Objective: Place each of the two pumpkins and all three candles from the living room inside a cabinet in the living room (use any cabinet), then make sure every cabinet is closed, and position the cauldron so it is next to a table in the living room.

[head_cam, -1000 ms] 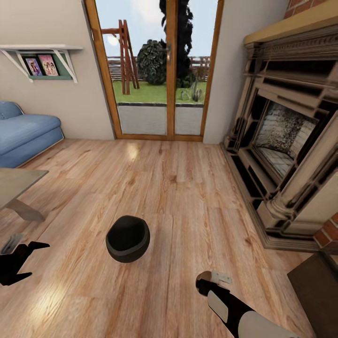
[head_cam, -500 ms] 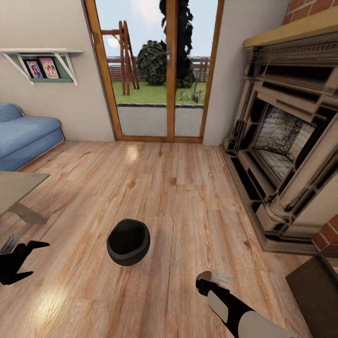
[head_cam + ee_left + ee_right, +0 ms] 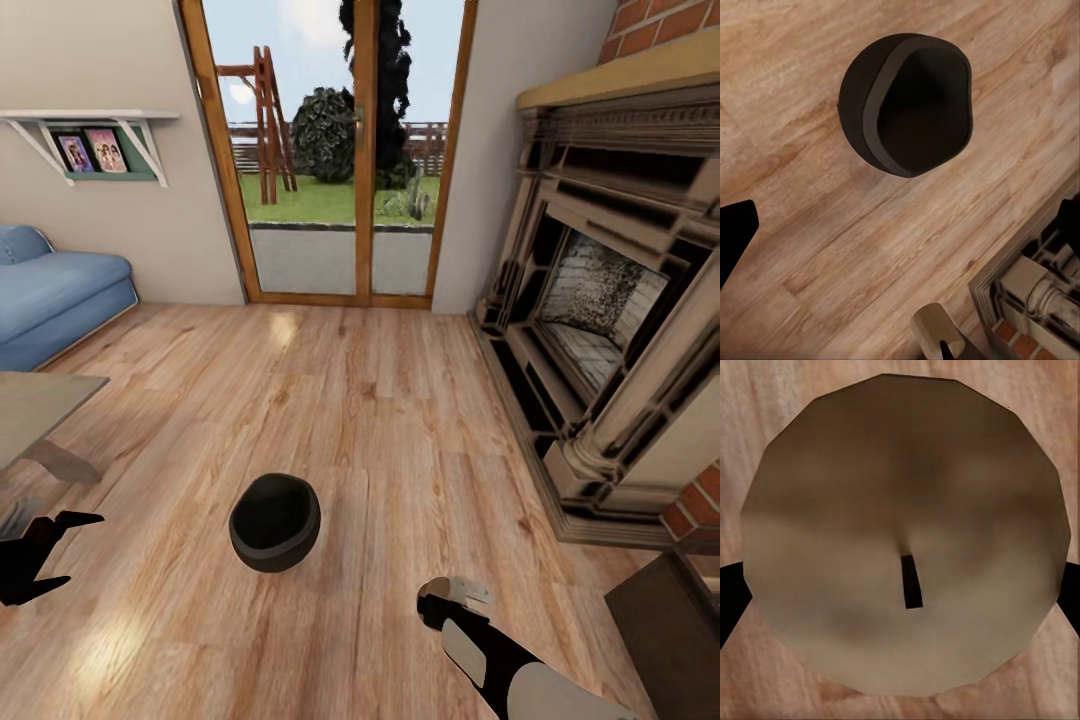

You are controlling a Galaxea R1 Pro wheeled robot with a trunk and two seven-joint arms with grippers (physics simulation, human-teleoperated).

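The black cauldron (image 3: 275,522) stands on the plank floor, mouth up, a short way ahead of both arms; the left wrist view looks into the cauldron (image 3: 907,105) from above. My left gripper (image 3: 58,548) hovers low at the left, open and empty, its dark fingers (image 3: 735,240) wide apart. My right gripper (image 3: 452,600) is shut on a beige candle (image 3: 904,532) with a black wick, and the candle (image 3: 936,336) also shows near the fireplace base. A corner of the grey table (image 3: 40,400) reaches in at the left. The pumpkins are out of view.
A blue sofa (image 3: 55,290) sits at the far left under a wall shelf (image 3: 90,120). The brick-and-stone fireplace (image 3: 610,300) lines the right side. A dark-brown cabinet corner (image 3: 668,620) sits at the bottom right. Glass doors (image 3: 335,150) are straight ahead.
The whole view has drifted slightly, so the camera moved. Both arms hold the same pose, and the cauldron stays on the floor.
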